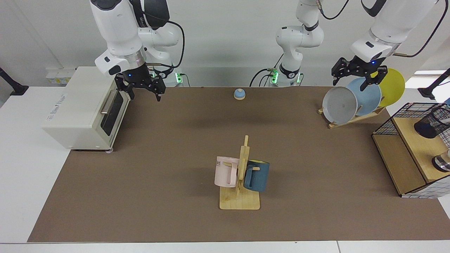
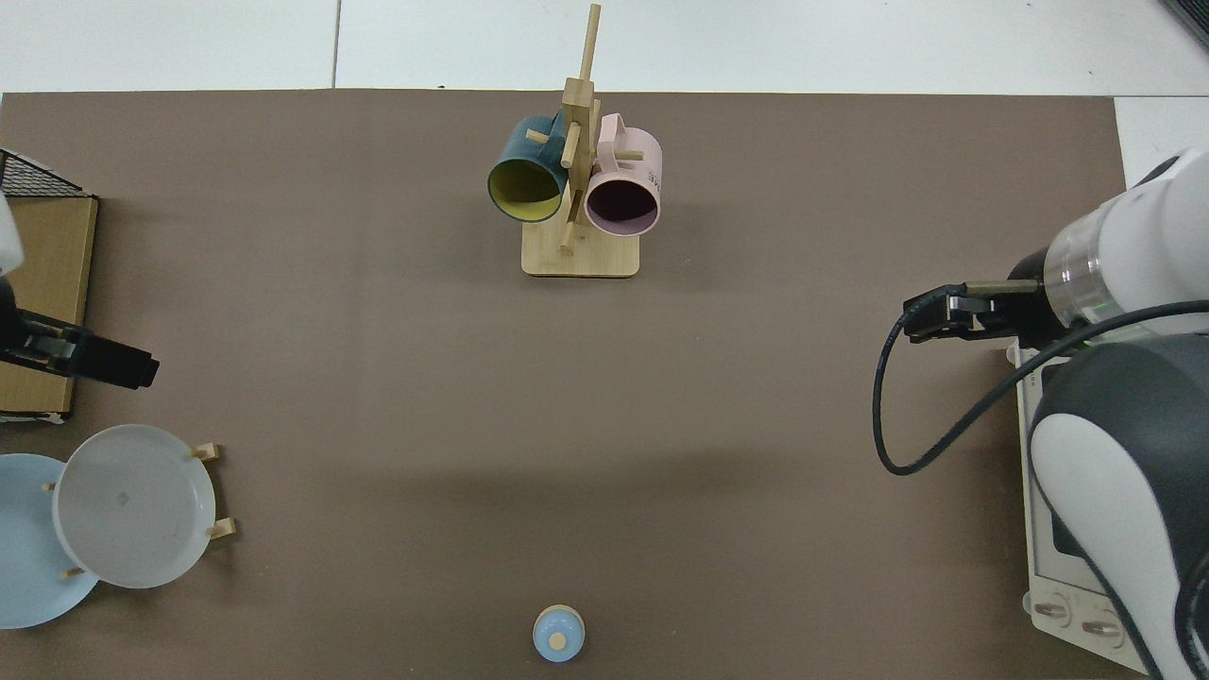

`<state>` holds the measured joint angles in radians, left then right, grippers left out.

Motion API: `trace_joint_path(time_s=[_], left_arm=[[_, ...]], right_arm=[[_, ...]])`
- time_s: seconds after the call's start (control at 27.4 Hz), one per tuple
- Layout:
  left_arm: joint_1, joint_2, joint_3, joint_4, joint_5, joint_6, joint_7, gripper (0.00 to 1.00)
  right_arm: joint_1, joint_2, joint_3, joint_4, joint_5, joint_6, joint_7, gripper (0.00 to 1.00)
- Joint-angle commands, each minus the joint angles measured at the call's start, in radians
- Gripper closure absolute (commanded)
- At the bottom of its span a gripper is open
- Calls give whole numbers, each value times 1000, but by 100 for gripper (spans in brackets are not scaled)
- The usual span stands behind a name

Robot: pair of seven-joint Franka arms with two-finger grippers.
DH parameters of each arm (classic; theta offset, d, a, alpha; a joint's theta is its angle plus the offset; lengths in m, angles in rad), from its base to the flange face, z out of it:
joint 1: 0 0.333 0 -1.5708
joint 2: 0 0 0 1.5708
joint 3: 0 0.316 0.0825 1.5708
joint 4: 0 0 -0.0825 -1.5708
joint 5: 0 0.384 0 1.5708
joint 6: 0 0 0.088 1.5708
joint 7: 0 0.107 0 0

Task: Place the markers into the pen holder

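Note:
The pen holder (image 1: pixel 429 123), a small black wire-mesh cup, stands upright on a wooden shelf at the far right of the facing view. No markers show in either view. My left gripper (image 1: pixel 351 81) hangs open and empty above the plate rack, left of the pen holder and well above the table. My right gripper (image 1: pixel 144 93) waits open and empty at the other end of the table, beside the toaster oven's door. The top view shows only the black edge of the left gripper at its left border, and the pen holder lies outside it.
A cream toaster oven (image 1: pixel 79 109) stands at the table's end. A wooden mug tree (image 1: pixel 240 175) holds a pink and a dark blue mug mid-table. Grey, blue and yellow plates (image 1: pixel 339 104) lean in a rack. A black wire-grid frame (image 1: pixel 386 126) surrounds the shelf. A small blue bell (image 1: pixel 239 93) sits at the back.

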<state>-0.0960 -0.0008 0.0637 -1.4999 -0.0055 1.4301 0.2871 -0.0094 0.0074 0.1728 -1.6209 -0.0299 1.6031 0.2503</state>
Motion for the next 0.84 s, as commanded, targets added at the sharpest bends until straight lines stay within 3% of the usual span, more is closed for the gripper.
trace_joint_path(time_s=[0.0,0.8], left_arm=[[7,-30,-8,-37,19,21,-6,0],[15,-30,-10,-36,18,12,-6,0]], right_arm=[[-17,8,11,19,10,-20,-19,0],[-17,8,11,19,10,-20,-19,0]])
